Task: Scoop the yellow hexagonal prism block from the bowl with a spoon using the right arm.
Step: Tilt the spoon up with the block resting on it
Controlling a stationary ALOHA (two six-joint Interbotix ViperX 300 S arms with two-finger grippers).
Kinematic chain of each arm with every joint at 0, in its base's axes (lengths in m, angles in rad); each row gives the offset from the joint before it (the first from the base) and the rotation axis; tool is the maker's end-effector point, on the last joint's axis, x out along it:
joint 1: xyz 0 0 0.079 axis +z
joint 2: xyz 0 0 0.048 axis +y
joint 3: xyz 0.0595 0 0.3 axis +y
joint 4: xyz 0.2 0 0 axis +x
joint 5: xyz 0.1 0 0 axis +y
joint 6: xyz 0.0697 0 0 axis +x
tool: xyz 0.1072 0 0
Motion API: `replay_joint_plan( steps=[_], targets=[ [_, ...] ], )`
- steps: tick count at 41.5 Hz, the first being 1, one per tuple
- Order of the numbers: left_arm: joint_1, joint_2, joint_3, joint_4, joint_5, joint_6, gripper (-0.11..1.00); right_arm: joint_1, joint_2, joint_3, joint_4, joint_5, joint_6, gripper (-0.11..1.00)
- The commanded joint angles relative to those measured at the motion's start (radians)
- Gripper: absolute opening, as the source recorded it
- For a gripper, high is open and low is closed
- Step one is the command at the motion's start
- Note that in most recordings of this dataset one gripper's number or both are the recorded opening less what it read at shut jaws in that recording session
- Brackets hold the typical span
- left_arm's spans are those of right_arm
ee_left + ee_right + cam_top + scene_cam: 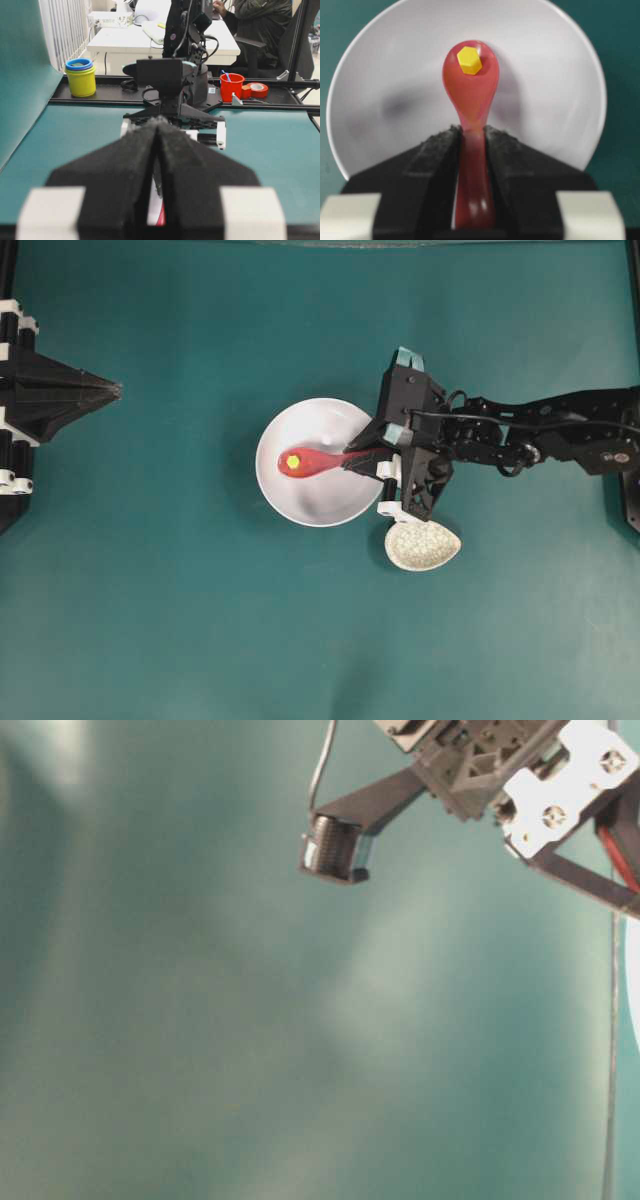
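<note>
Over the white bowl (318,462), the right claw (472,150) pinched the handle of the red spoon (312,461), whose long axis ran straight out from the jaws toward the bowl's far side. At the scoop's far end sat the yellow hexagonal prism block (469,60), directly ahead of the claw. A speckled spoon rest (422,545) lay just beside the bowl on the teal counter (180,590). Well apart at the left edge, the left claw (108,390) was pressed together, empty. Lifting level looked like the remaining need.
</note>
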Motion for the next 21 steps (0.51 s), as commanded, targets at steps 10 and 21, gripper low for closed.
replay_joint_plan(
  steps=[10, 21],
  targets=[
    [0.003, 0.009, -0.009, 0.002, -0.009, 0.0, 0.03, 0.005, -0.009, -0.012, 0.014, -0.021, 0.002, 0.24],
    [0.003, 0.009, -0.009, 0.002, -0.009, 0.0, 0.03, 0.005, -0.009, -0.011, 0.02, -0.021, 0.002, 0.24]
  ],
)
